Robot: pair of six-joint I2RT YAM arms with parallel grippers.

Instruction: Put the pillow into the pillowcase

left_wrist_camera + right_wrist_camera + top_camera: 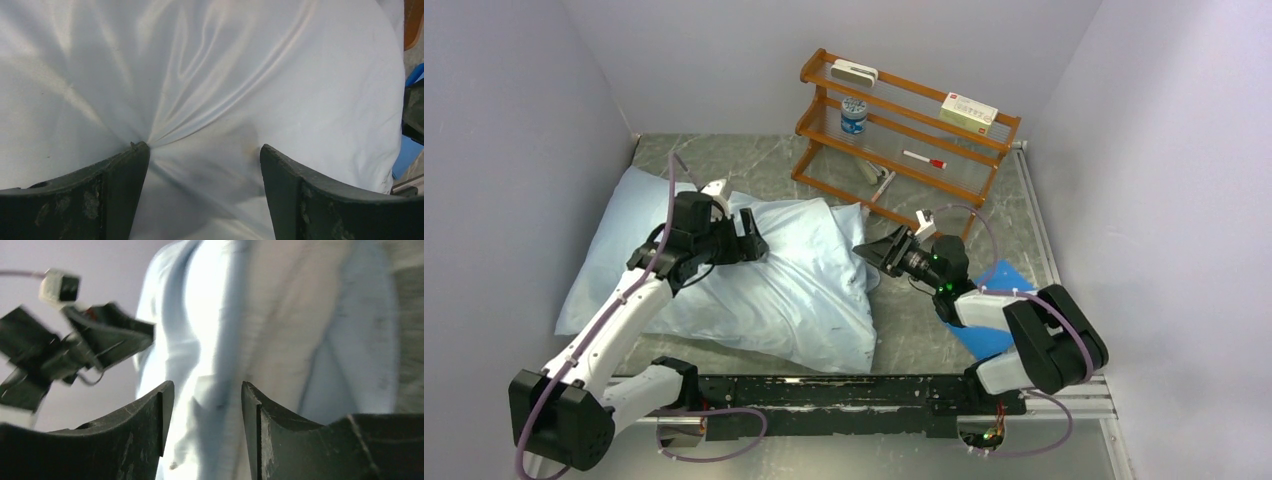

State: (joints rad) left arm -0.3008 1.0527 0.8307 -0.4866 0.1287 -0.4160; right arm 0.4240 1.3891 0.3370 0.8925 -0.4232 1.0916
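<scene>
Satiny cloth pillowcase (784, 295), perhaps stone table (754, 160)

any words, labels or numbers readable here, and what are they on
No text can be read in any view.
white box on the top shelf of the wooden rack: red and dark print, too small to read.
blue-and-white container on the middle shelf: label too small to read.
Wrist views: no print in sight.

1 overhead view, 2 close wrist views, all on the pillowcase (794, 290)

A robotics lab cell: 2 bolted arms (614, 330) on a marble-patterned table (774, 160) boxed by lilac walls (524, 100).
</scene>
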